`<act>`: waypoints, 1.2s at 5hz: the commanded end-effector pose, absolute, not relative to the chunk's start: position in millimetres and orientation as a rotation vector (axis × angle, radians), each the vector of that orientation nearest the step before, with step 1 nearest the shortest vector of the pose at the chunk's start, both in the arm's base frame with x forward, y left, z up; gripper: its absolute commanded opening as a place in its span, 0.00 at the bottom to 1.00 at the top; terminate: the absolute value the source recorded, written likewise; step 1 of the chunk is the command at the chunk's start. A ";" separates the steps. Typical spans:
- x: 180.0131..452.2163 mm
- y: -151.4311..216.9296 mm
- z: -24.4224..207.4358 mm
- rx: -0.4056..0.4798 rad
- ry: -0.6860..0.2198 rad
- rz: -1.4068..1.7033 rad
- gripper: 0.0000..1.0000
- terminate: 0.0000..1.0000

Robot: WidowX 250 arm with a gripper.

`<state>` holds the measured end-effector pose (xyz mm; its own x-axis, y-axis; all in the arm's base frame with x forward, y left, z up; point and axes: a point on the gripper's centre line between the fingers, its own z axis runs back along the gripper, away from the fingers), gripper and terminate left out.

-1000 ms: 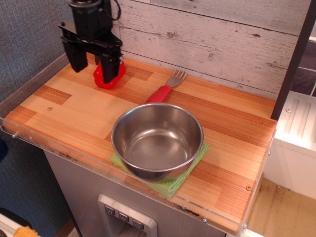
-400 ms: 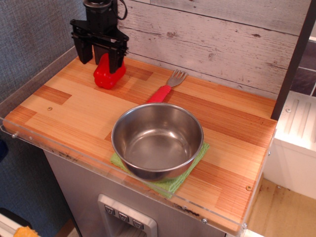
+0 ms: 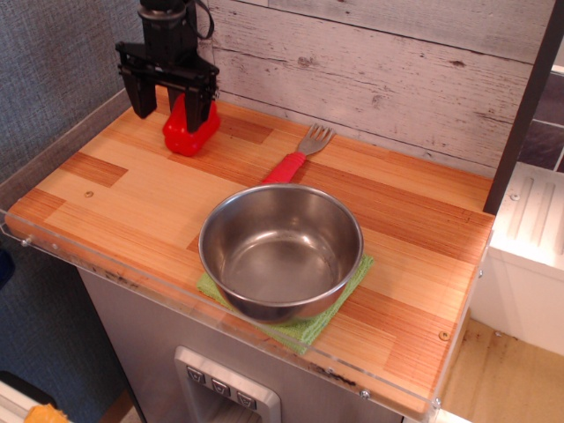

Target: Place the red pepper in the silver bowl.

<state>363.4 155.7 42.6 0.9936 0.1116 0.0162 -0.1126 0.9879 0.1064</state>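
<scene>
**Red pepper under the open gripper at the back-left corner**

Glossy red toy bell pepper (image 3: pixel 187 132) sits on the wooden counter (image 3: pixel 132 198). The black gripper (image 3: pixel 169 107) hangs over it, jaws spread apart. Well apart, the shiny steel bowl (image 3: pixel 280 249) rests on a green cloth (image 3: pixel 310 328).

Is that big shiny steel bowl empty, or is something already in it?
Empty. The round stainless steel bowl shows only its bare reflective bottom; the glossy red toy pepper sits on the wooden counter's far left corner.
</scene>
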 end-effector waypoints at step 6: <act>270.4 50.7 176.5 -0.049 -0.248 -0.096 0.00 0.00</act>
<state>272.4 37.7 164.6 0.9728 -0.0951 0.2111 0.1082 0.9928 -0.0515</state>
